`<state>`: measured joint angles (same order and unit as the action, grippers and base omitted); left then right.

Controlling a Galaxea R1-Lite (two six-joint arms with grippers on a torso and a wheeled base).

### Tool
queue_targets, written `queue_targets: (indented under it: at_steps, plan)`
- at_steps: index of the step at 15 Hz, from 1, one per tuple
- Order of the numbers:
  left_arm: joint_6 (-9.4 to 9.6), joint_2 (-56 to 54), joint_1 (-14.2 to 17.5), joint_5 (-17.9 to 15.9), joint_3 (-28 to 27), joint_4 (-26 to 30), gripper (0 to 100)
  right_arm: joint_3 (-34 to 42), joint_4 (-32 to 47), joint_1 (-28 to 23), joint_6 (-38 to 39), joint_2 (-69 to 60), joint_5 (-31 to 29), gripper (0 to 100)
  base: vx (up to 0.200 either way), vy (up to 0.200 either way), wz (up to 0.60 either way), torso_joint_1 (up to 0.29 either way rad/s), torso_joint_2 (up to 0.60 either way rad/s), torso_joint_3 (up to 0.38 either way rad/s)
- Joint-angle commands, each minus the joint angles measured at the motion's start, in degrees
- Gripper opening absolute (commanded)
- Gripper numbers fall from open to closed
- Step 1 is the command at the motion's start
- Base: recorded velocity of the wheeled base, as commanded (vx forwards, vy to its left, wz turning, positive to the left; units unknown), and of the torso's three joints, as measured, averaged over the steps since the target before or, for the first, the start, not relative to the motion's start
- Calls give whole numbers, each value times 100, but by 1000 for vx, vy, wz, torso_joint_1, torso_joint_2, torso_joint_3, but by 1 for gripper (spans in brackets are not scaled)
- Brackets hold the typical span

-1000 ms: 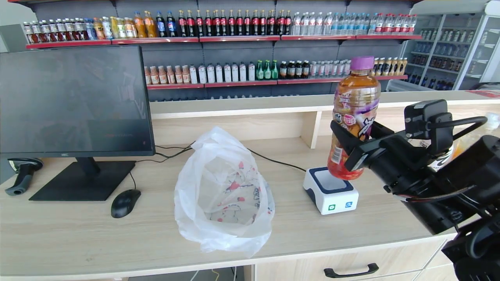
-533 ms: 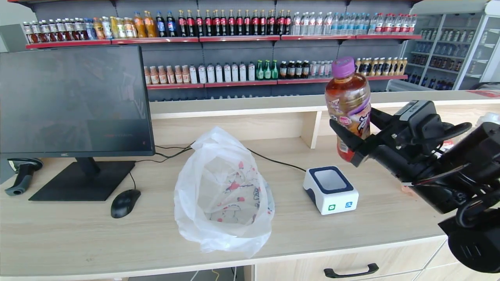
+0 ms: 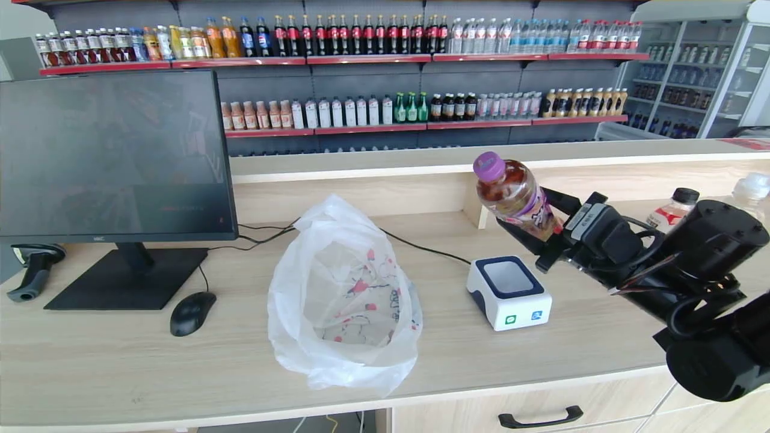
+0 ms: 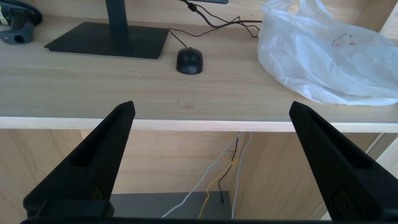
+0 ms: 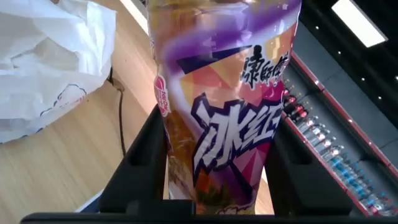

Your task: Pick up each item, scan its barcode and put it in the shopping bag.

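My right gripper (image 3: 537,236) is shut on a tea bottle (image 3: 512,196) with a purple cap, held tilted with the cap leaning left, in the air just above and behind the white barcode scanner (image 3: 509,293). In the right wrist view the bottle's purple label (image 5: 233,118) sits between the two black fingers (image 5: 140,165). The white plastic shopping bag (image 3: 344,297) stands open on the counter left of the scanner. My left gripper (image 4: 211,158) is open, below and in front of the counter's front edge, with the bag (image 4: 329,46) beyond it.
A monitor (image 3: 114,159), a mouse (image 3: 192,313) and a handheld scanner (image 3: 33,270) occupy the counter's left side. Two more bottles (image 3: 674,211) stand at the far right behind my right arm. A raised wooden ledge (image 3: 361,162) runs along the back.
The right arm has lowered and swung left, tipping the bottle from upright to a leftward lean. The bottle now hangs lower, still over the scanner.
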<state>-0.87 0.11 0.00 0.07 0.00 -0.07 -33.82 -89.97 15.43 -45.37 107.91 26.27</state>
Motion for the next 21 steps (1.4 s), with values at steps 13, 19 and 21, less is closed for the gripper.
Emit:
queue_targets:
  at_steps: [13, 19, 21]
  plan:
    - [-1, -2, 0, 1, 0, -1, 100, 24, -3, -304, -1026, 749, 1381, 0, 0, 0, 0, 0, 0, 0]
    - [-1, -2, 0, 1, 0, -1, 100, -37, -3, -339, -1000, 784, 1390, 0, 0, 0, 0, 0, 0, 0]
    - [-1, -2, 0, 1, 0, -1, 100, -11, -3, -348, -991, 775, 1390, 0, 0, 0, 0, 0, 0, 0]
